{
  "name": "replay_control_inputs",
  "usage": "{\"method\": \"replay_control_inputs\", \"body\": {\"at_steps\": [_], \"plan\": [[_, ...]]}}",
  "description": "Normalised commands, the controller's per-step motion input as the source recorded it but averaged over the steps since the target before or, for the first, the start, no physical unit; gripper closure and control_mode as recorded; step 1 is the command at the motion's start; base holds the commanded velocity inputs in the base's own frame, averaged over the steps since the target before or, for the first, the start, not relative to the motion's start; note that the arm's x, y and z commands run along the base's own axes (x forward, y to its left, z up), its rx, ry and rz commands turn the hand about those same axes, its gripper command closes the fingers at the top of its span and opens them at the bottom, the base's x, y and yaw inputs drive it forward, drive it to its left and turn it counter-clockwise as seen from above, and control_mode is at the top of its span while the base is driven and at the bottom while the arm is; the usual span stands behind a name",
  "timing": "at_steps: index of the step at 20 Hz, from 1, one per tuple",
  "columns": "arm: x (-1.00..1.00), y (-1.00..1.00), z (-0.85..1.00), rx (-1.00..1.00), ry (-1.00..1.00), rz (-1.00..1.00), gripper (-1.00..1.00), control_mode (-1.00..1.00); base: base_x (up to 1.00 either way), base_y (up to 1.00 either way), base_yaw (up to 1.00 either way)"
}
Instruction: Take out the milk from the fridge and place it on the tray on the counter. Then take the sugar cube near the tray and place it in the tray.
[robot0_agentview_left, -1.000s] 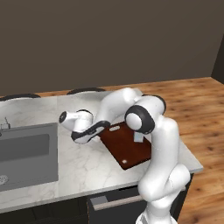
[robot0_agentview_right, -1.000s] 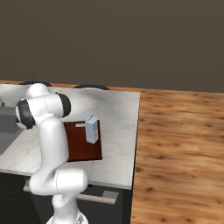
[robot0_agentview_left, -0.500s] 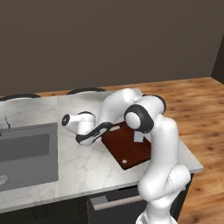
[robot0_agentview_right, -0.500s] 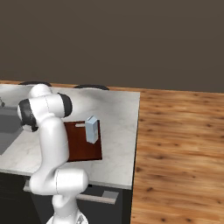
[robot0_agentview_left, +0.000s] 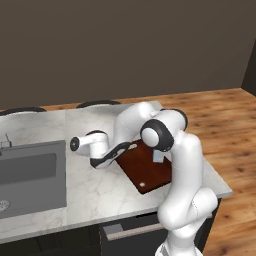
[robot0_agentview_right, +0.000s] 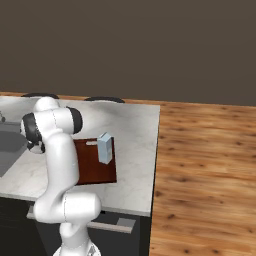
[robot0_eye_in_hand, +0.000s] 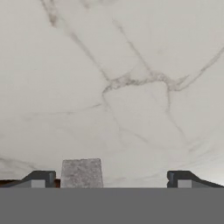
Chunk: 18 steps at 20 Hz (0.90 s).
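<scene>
The milk (robot0_agentview_right: 105, 148), a pale blue-and-white carton, stands upright on the dark reddish-brown tray (robot0_agentview_right: 92, 167) on the marbled counter (robot0_agentview_right: 135, 150). In the left base view the arm hides most of the carton, and the tray (robot0_agentview_left: 145, 172) lies right of my hand. My gripper (robot0_agentview_left: 119, 151) hangs low over the counter (robot0_agentview_left: 90, 185) at the tray's left edge, open and empty. In the hand view the sugar cube (robot0_eye_in_hand: 82, 173), a small pale block, sits on the stone between my fingertips (robot0_eye_in_hand: 39, 178), nearer the left one, with my gripper (robot0_eye_in_hand: 109, 179) straddling it. The fridge is out of view.
A grey steel sink (robot0_agentview_left: 30, 175) is set into the counter left of my hand. The counter's right edge (robot0_agentview_right: 156, 165) drops to a wooden floor (robot0_agentview_right: 210, 175). A dark wall runs behind the counter.
My hand has sunk a little toward the counter beside the tray's left edge. The jaws stay wide open, and the milk and tray have not moved.
</scene>
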Motion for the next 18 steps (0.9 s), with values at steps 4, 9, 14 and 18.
{"method": "replay_control_inputs", "body": {"at_steps": [4, 9, 14, 18], "plan": [[0.03, 0.04, -0.10, 0.00, -0.07, -0.04, -1.00, -1.00, 0.00, 0.00, 0.00], [0.08, 0.00, 0.00, 0.00, 0.01, -0.02, -1.00, -1.00, 0.00, 0.00, 0.00], [0.04, 0.01, 0.00, 0.00, 0.05, 0.00, -1.00, -1.00, 0.00, 0.00, 0.00], [0.00, 0.00, -0.10, 0.00, 0.07, 0.00, 1.00, -1.00, 0.00, 0.00, 0.00]]}}
